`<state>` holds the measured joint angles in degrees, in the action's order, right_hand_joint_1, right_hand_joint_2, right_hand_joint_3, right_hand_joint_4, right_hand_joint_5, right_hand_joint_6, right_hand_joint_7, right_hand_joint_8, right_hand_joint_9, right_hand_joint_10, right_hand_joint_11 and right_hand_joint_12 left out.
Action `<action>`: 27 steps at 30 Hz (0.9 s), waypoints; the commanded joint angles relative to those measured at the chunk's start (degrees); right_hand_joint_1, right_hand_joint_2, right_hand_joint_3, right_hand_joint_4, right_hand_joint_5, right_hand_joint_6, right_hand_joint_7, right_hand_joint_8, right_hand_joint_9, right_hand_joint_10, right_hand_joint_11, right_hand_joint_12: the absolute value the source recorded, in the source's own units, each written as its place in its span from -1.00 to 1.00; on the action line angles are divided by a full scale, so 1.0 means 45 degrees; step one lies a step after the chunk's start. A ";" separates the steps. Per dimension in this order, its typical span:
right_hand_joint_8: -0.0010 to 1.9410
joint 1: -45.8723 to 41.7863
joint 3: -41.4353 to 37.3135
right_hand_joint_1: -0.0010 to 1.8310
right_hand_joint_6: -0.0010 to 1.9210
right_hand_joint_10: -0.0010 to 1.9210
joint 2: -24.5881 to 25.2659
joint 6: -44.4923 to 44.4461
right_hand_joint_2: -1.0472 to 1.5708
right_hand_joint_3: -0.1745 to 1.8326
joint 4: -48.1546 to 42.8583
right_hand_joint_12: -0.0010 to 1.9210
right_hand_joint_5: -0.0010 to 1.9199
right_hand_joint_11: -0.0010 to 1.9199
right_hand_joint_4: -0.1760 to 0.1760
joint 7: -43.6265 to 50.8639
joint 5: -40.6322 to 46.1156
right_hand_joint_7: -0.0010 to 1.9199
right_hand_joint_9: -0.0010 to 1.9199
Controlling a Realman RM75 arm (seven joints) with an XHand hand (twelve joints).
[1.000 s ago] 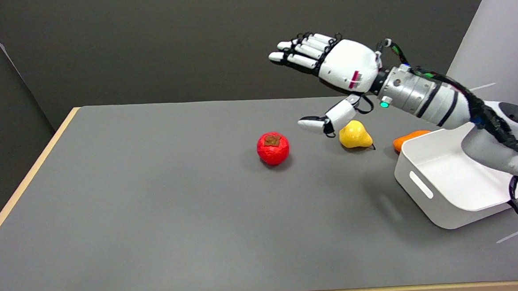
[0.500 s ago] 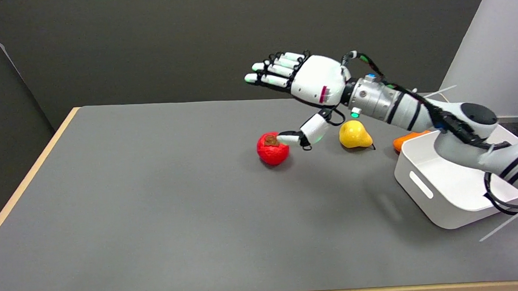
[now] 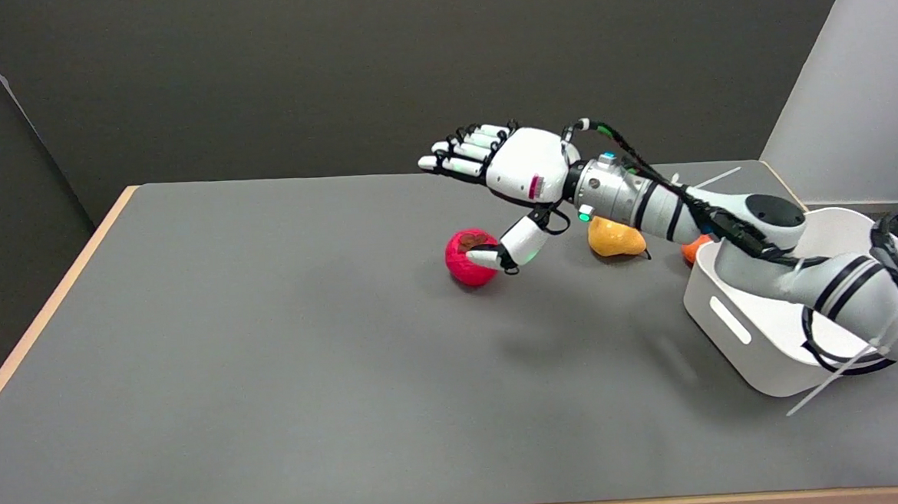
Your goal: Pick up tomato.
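Head view: the tomato [image 3: 470, 258] sits on the grey worktop [image 3: 270, 353], left of a yellow pear [image 3: 614, 237]. The right hand [image 3: 518, 175] hangs over it, fingers [image 3: 463, 150] spread wide and holding nothing, thumb tip at the tomato's right side. It looks like a light, rigid, smooth toy, likely to roll; best wrapped round its widest part from above

A yellow pear [image 3: 614, 239] lies on the grey table [image 3: 270, 353], near an orange fruit [image 3: 693, 249] beside a white bin [image 3: 761, 335].
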<state>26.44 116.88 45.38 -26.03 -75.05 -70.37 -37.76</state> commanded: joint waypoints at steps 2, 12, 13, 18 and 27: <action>-0.78 0.0594 0.0921 -0.77 -0.84 -0.43 0.1426 0.0296 0.16 0.11 0.2692 0.12 -0.98 -0.88 0.39 -0.0140 -0.0106 -0.94 -0.95; -0.76 0.0803 0.1223 -0.74 -0.79 -0.45 0.2018 0.0190 0.16 0.10 0.3462 0.19 -1.00 -0.89 0.40 -0.0140 0.0066 -0.93 -0.93; -0.76 0.0857 0.1268 -0.71 -0.77 -0.47 0.2055 0.0190 0.17 0.09 0.3552 0.22 -1.00 -0.90 0.39 -0.0140 0.0066 -0.92 -0.92; -0.75 0.1068 0.1359 -0.75 -0.83 -0.43 0.2167 0.0296 0.15 0.10 0.3842 0.17 -0.97 -0.87 0.41 -0.0140 0.0066 -0.92 -0.93; -0.74 0.1623 0.1714 -0.68 -0.73 -0.44 0.2712 0.0296 0.18 0.10 0.4850 0.26 -0.98 -0.88 0.41 -0.0140 0.0066 -0.88 -0.88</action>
<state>30.38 121.99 53.71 -24.90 -60.25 -70.92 -37.64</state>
